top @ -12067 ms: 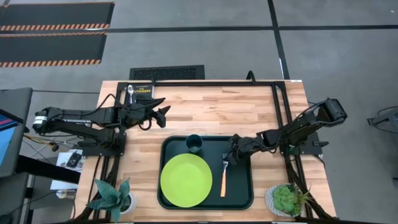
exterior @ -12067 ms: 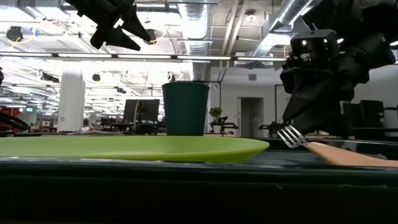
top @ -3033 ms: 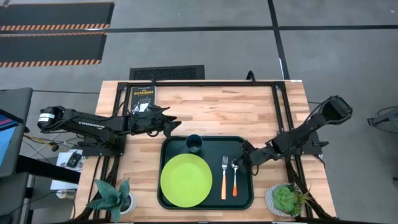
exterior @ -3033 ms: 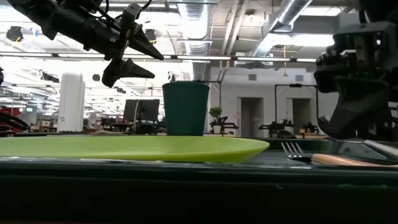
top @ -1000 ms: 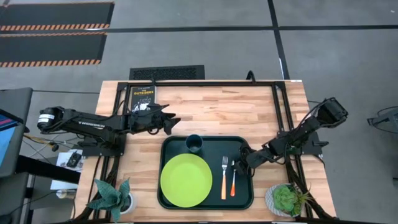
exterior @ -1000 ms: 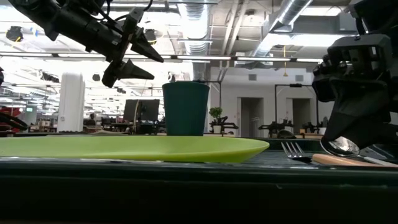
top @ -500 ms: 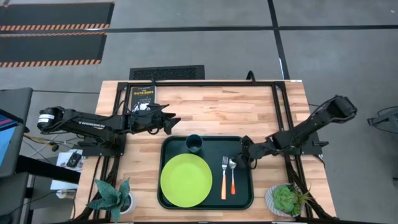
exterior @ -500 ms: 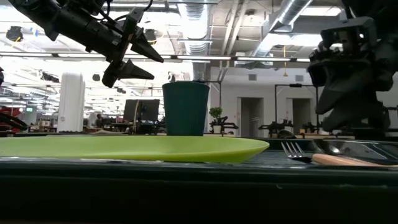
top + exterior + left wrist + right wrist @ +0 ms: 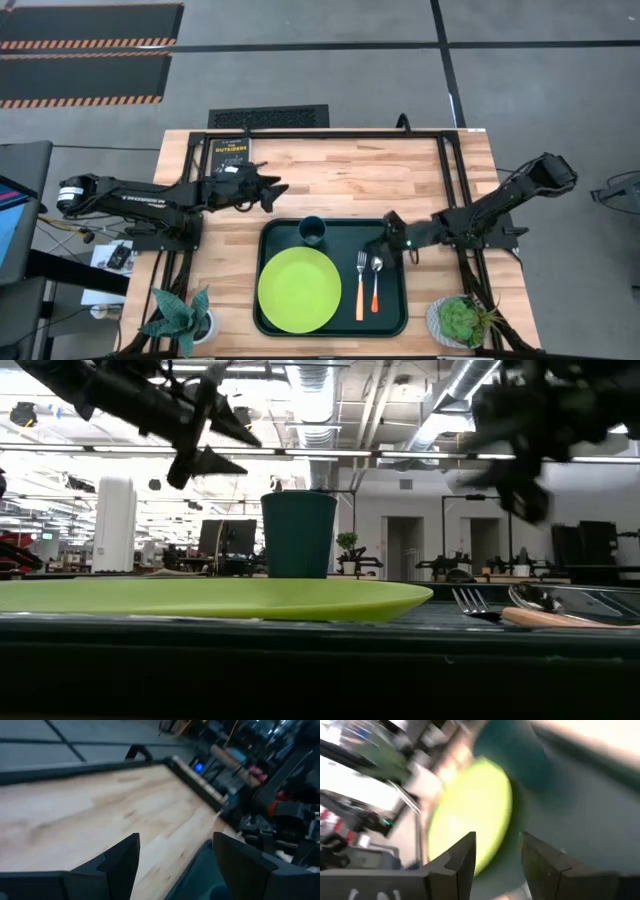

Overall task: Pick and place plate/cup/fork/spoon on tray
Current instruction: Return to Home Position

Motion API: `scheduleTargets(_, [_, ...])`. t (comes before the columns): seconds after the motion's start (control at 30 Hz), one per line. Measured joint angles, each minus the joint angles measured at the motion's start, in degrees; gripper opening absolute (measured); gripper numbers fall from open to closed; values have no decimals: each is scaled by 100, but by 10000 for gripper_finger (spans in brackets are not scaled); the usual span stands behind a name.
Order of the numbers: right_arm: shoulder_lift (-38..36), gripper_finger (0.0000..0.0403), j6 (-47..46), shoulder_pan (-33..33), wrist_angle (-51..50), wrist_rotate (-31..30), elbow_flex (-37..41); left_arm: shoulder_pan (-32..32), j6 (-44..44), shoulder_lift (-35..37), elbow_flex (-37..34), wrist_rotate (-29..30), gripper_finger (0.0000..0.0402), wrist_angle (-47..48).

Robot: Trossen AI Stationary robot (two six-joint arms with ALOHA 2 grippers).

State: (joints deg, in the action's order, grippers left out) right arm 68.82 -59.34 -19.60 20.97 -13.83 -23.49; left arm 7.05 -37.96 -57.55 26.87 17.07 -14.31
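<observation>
The dark green tray (image 9: 390,235) lies at the table's near middle. On it rest the lime-green plate (image 9: 299,290), the teal cup (image 9: 312,231) upright at the far edge, the orange-handled fork (image 9: 360,285) and, to its right, the orange-handled spoon (image 9: 375,280), both flat with heads toward the far side. My right gripper (image 9: 382,234) hangs open and empty above the tray's far right part, beyond the spoon's bowl; it blurs high in the low view (image 9: 510,430). My left gripper (image 9: 275,190) is open and empty above the bare table, left of the cup.
A dark book (image 9: 229,155) lies at the table's far left. Potted plants stand at the near left corner (image 9: 180,315) and the near right corner (image 9: 462,320). A black frame rail (image 9: 448,170) runs along the table's right part. Bare wood lies beyond the tray.
My right gripper has risen from just above the spoon's bowl, tipping upward. The spoon's bowl end, raised a second ago, has settled flat on the tray beside the fork. My left gripper has drifted slightly down and toward the near edge.
</observation>
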Motion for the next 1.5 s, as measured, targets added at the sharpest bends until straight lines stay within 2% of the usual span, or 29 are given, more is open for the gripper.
scheduleTargets(0.13, [-560,167,984,457,196,-6,-391,221,330,533,248,-143,238,0])
scheduleTargets(0.3, [-1620,167,2564,971,164,547,-1054,283,1756,1326,664,-526,238,35])
scheduleTargets(0.4, [-2315,170,3557,1178,-231,977,-1402,286,2635,1744,823,-501,238,308])
scheduleTargets(0.57, [-3405,171,4673,1350,-1428,817,-1603,286,3058,2223,827,-427,238,659])
scheduleTargets(0.67, [-3909,171,4770,1549,-1972,658,-1542,391,3160,2329,827,-435,238,661])
scheduleTargets(0.73, [-4116,172,4886,1667,-2032,878,-1452,562,3022,2397,825,-672,238,773])
scheduleTargets(0.87, [-4583,173,4816,1849,-1777,1487,-885,1041,2482,2482,525,-1832,238,518])
scheduleTargets(0.93, [-4788,173,4625,1913,-1288,1509,-425,1237,2199,2474,233,-2361,238,194])
scheduleTargets(1.0, [-4929,172,4427,1954,-779,1506,104,1373,1925,2456,-116,-2644,238,-139])
scheduleTargets(1.17, [-5196,169,4223,1972,562,1521,1177,1512,1559,2516,-927,-2933,238,-791])
scheduleTargets(1.23, [-5270,169,4193,1933,1023,1508,1463,1531,1378,2582,-1235,-3224,238,-1151])
scheduleTargets(1.33, [-5355,169,4177,1833,1398,1494,1820,1523,1094,2730,-1647,-3544,238,-1748])
scheduleTargets(1.5, [-5347,169,4116,1557,1819,1075,2300,1525,732,3102,-2223,-3377,238,-2019])
